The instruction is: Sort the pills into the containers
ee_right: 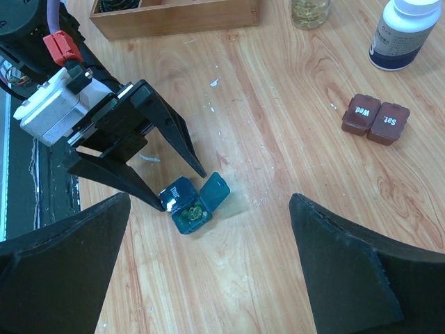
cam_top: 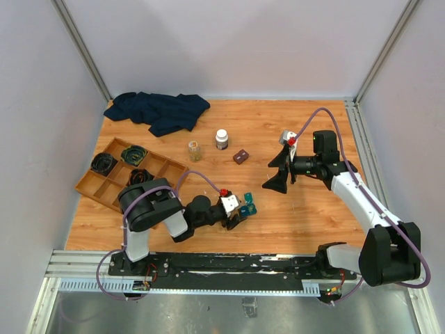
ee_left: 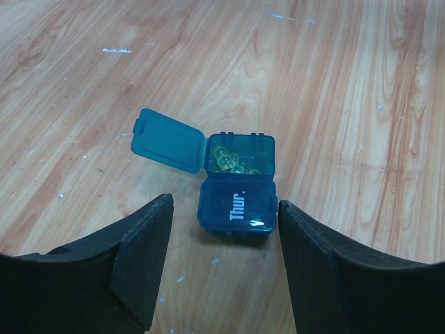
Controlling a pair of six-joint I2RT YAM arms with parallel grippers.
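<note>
My left gripper (ee_left: pixel 224 203) straddles the teal case (ee_left: pixel 236 209), jaws half-open, nothing held yet (one lid (ee_left: pixel 169 141) up, yellow pills (ee_left: pixel 228 161) inside); positioned, I judge, to steady it for sorting.

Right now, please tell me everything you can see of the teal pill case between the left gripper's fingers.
The teal pill case is small, translucent plastic, with two hinged compartments. One is closed, its lid printed "Thur" in white. The other compartment is open, its lid flipped out sideways, and holds yellowish translucent pills. The case lies flat on the wooden table, between the open fingers of the left gripper; one finger looks very close, contact unclear.
</note>
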